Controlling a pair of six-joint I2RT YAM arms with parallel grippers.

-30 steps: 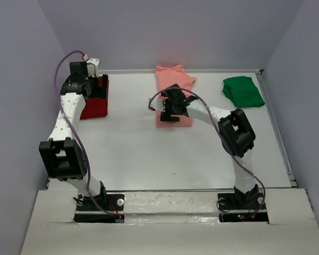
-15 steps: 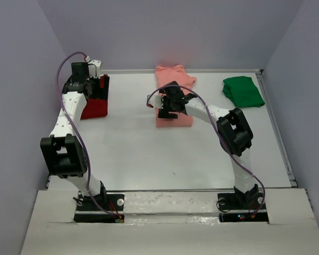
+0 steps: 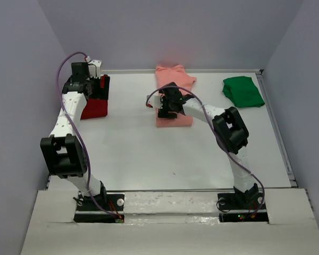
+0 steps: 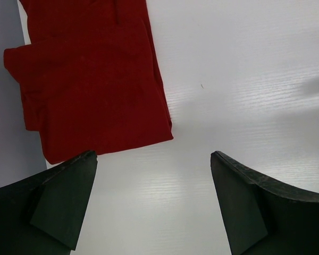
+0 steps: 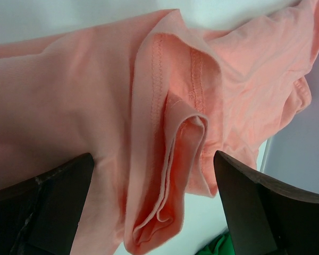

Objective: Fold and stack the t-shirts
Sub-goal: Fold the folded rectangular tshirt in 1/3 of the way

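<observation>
We judge stacking not begun: dark red t-shirt (image 3: pixel 95 108), salmon-pink t-shirt (image 3: pixel 175 77) and green t-shirt (image 3: pixel 243 91) lie well apart, the pink rumpled; left gripper (image 4: pixel 153 180) and right gripper (image 5: pixel 154 183) gape empty.

White table (image 3: pixel 149 154), flat and level. Three shirts lie directly on it toward the far side: dark red shirt (image 3: pixel 94 108) at the left edge, salmon-pink shirt (image 3: pixel 176 78) centre, green shirt (image 3: pixel 243 91) right. All are well apart.

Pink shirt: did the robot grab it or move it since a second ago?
No. The right gripper slid a little leftward over the salmon-pink shirt, open and gripping nothing. The left gripper stayed open near the dark red shirt. Those two and the green shirt lie where they were.
</observation>
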